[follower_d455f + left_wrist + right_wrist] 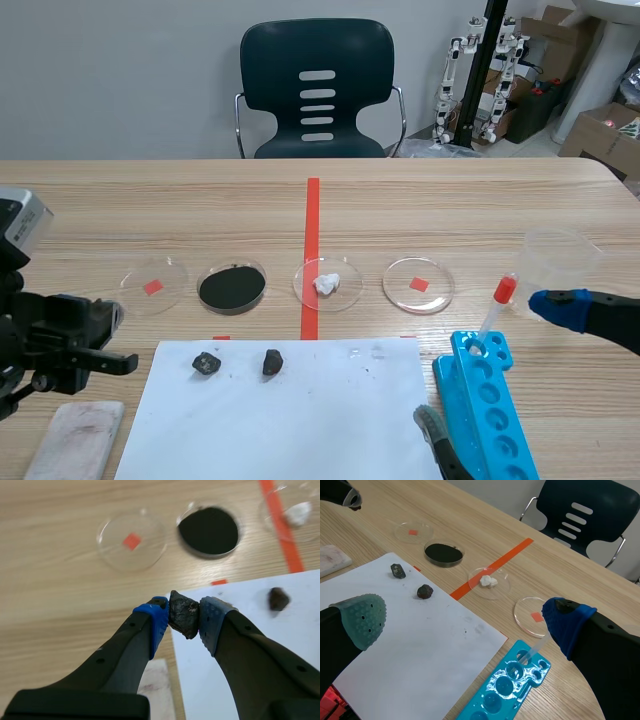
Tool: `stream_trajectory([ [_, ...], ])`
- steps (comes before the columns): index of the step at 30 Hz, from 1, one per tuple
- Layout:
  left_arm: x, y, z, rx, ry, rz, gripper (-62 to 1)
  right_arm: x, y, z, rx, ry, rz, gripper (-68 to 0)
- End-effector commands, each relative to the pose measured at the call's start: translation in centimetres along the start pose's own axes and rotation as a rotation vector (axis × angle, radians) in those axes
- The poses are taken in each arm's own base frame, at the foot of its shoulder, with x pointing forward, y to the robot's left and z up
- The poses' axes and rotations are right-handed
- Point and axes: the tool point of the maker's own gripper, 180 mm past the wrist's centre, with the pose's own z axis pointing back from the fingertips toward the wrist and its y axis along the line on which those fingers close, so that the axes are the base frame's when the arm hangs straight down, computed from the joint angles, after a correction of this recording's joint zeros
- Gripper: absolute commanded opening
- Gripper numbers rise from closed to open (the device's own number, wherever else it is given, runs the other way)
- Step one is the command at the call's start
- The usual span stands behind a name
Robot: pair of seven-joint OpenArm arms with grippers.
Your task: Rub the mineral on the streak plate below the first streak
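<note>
The left fingers [150, 625] pinch a dark, angular mineral [182, 616] between their pads, over the left edge of the paper [250, 630]. The streak plate [75, 440] is mostly hidden beneath them in the wrist view, where only a sliver with a faint pinkish smudge shows. In the scene view it lies on the worktop [100, 210] just left of the paper, its near end cut off, and no streak can be made out on it. The mineral's height above the worktop is about a hand's breadth. The left arm sits low at the worktop's left side, its fingertips hard to make out from the front. The right fingers [360, 615] stand wide apart and hold nothing, well above the paper's right corner and a blue well tray [510, 685]. A red-capped dropper [495, 305] stands in that tray. Two more rocks [206, 363] lie on the paper, with four dishes [232, 287] beyond.
</note>
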Motion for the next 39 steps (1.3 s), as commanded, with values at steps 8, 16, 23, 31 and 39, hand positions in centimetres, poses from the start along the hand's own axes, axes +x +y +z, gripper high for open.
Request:
stream_trajectory([
  [8, 5.3, -6.7, 3.4, -0.354, -0.311, -0.124, -47.9, 1.2, -0.4, -0.2, -0.012, -0.042, 0.007, 0.4],
  [16, 7.0, -8.6, 6.1, -0.48, -0.463, -0.086, -47.9, 1.2, -0.4, -0.2, -0.012, -0.042, 0.007, 0.4],
  [23, 6.9, -9.9, 7.7, -0.558, -0.516, -0.111, -47.9, 1.2, -0.4, -0.2, -0.012, -0.041, 0.007, 0.4],
  [31, 6.4, -9.9, 8.0, -0.56, -0.517, -0.108, -47.9, 1.2, -0.4, -0.2, -0.012, -0.041, 0.007, 0.4],
  [39, 5.4, -10.2, 8.0, -0.561, -0.488, -0.157, -47.9, 1.2, -0.4, -0.2, -0.012, -0.041, 0.007, 0.4],
])
